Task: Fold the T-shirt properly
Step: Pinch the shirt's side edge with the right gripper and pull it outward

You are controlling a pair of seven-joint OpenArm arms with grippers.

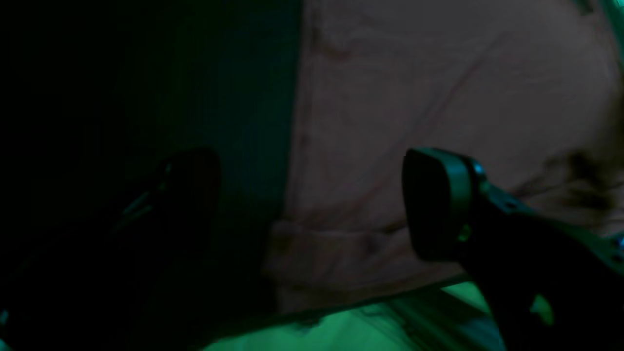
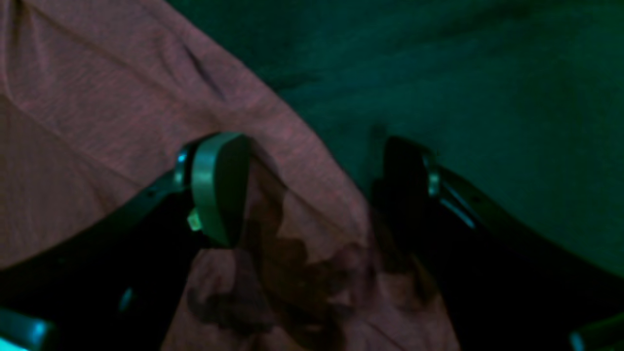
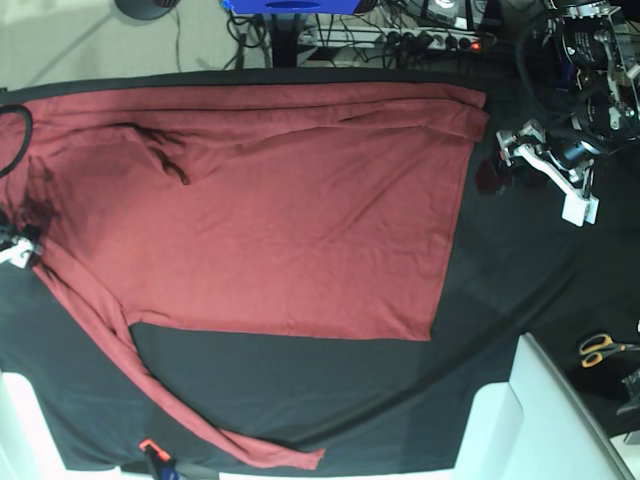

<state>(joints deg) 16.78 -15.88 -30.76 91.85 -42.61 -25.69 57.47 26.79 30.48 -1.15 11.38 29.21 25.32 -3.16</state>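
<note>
The T-shirt (image 3: 290, 215), plain maroon, lies spread flat on the black table cloth (image 3: 330, 385). One long sleeve (image 3: 150, 395) trails toward the front edge. My left gripper (image 3: 494, 171) is open just past the shirt's right hem. In the left wrist view its fingers (image 1: 436, 204) straddle the hem edge of the shirt (image 1: 438, 87), with nothing pinched between them (image 1: 312, 204). My right gripper (image 2: 312, 190) is open at the shirt's left end. A bunched ridge of the shirt (image 2: 302, 234) lies between its fingers (image 2: 219, 187). Only a small part of that arm (image 3: 14, 248) shows in the base view.
Orange-handled scissors (image 3: 601, 348) lie at the right. White panels stand at the front right (image 3: 540, 420) and front left (image 3: 22, 430). A small orange and black tool (image 3: 152, 452) sits by the front edge. Cables and a power strip (image 3: 430, 40) run behind the table.
</note>
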